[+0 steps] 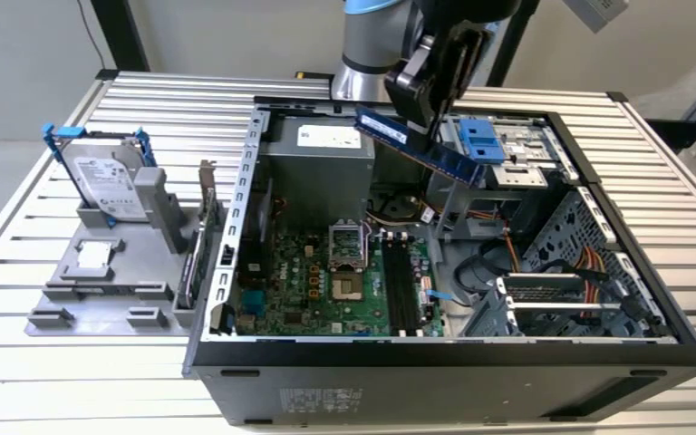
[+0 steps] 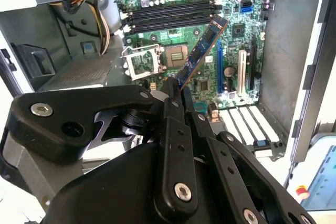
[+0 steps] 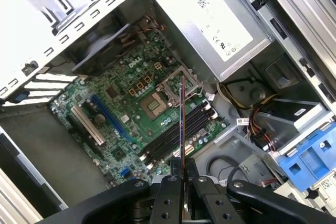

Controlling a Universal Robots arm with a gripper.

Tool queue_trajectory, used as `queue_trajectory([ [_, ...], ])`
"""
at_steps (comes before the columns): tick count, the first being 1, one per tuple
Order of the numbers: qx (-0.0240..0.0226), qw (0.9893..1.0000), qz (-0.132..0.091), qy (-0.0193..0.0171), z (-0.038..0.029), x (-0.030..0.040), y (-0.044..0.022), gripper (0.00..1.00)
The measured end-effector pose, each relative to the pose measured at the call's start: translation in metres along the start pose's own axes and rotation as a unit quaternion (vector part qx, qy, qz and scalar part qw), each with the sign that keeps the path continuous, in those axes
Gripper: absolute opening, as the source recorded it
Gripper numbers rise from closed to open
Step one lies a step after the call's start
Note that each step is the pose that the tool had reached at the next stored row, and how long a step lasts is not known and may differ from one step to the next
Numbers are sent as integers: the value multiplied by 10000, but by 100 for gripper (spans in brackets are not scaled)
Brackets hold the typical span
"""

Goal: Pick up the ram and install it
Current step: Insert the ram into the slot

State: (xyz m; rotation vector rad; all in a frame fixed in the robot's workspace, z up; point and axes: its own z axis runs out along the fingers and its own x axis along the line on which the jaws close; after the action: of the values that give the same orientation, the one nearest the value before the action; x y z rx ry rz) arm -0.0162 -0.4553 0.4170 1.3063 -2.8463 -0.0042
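Hand [image 2: 176, 92] is closed narrow near the middle of the ram [image 2: 202, 51], so the blue stick juts out on both sides, probably to leave its long edge clear for seating. In the exterior view the ram [image 1: 427, 145] hangs tilted in the air over the open case [image 1: 445, 381], well above the motherboard [image 1: 323, 281] and touching nothing but the hand [image 1: 427, 86].

Below it, in the first wrist view, the ram [image 3: 181, 124] is seen edge-on, pointing toward the long black memory slots [image 3: 173, 135], which look empty. Nothing lies between stick and slots. The processor socket [image 3: 155, 106] sits just beside them, and a bundle of cables [image 3: 257, 119] and the metal drive cage [image 1: 542, 290] crowd the other side, leaving a tight approach there.

Farther off stands the power supply [image 1: 318, 154]. Outside the case, on the slatted desk [image 1: 167, 109], a grey holder [image 1: 94, 299] props up a hard drive [image 1: 104, 181], well apart.
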Motion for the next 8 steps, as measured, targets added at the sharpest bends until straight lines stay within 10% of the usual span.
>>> queue_trajectory([
  [8,2,9998,207,3,0,-4,-4,0],
])
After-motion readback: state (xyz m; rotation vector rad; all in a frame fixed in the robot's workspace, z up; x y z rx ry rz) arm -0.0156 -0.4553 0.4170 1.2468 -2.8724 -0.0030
